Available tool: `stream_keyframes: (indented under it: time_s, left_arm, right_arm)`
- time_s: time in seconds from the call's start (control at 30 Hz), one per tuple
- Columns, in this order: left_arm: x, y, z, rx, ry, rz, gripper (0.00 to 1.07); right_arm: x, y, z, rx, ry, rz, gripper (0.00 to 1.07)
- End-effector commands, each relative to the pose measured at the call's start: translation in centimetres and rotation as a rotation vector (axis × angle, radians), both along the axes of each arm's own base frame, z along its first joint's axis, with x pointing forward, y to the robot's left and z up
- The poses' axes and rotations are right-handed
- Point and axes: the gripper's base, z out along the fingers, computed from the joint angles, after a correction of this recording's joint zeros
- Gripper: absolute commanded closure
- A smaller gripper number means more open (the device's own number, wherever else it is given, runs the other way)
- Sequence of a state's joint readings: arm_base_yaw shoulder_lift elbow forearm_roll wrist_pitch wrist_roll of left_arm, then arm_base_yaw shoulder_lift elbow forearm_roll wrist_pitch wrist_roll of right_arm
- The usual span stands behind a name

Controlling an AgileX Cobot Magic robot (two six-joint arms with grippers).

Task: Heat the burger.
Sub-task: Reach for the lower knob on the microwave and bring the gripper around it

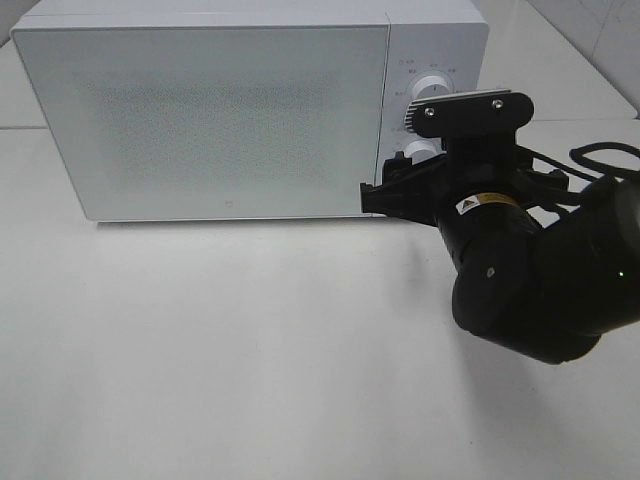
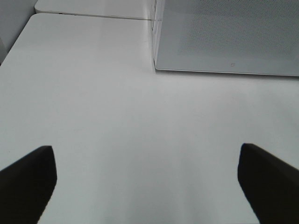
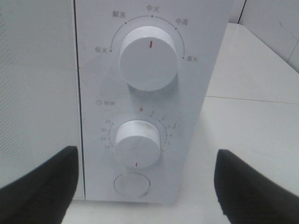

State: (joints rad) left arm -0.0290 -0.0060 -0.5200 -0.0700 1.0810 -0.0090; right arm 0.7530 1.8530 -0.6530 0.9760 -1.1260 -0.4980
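Burger out of sight in all my views; I cannot tell where it is. White table point(image 1: 250, 350) carries the white microwave point(image 1: 200, 110), its door point(image 1: 210, 120) closed. My right arm point(image 1: 540, 290) reaches toward the control panel, with my right claw point(image 3: 147, 184) spread wide and empty, facing the two dials. My left claw point(image 2: 148, 182) hangs wide open and empty over the tabletop near the microwave's front corner. Upper dial point(image 3: 148, 58) shows its red mark pointing up. Lower dial point(image 3: 138, 143) shows its mark pointing down, with a round button point(image 3: 132, 183) just beneath.
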Motion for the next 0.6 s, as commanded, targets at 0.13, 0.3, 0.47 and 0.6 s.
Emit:
stream_keyframes:
  time_s: [0.13, 0.3, 0.47, 0.6]
  left_arm:
    - [-0.2, 0.0, 0.0, 0.000, -0.027, -0.005, 0.09]
    - [-0.2, 0.0, 0.0, 0.000, -0.027, -0.005, 0.09]
    - [-0.2, 0.0, 0.0, 0.000, -0.027, -0.005, 0.09]
    - [-0.2, 0.0, 0.0, 0.000, -0.027, -0.005, 0.09]
  right_arm:
    - [1.7, 0.0, -0.1, 0.004, -0.004, 0.014, 0.31]
    - [3.1, 0.1, -0.1, 0.047, -0.012, 0.004, 0.31]
    - [3.7, 0.2, -0.7, 0.040, -0.006, 0.003, 0.31]
    - [4.0, 0.5, -1.1, 0.035, -0.001, 0.010, 0.31]
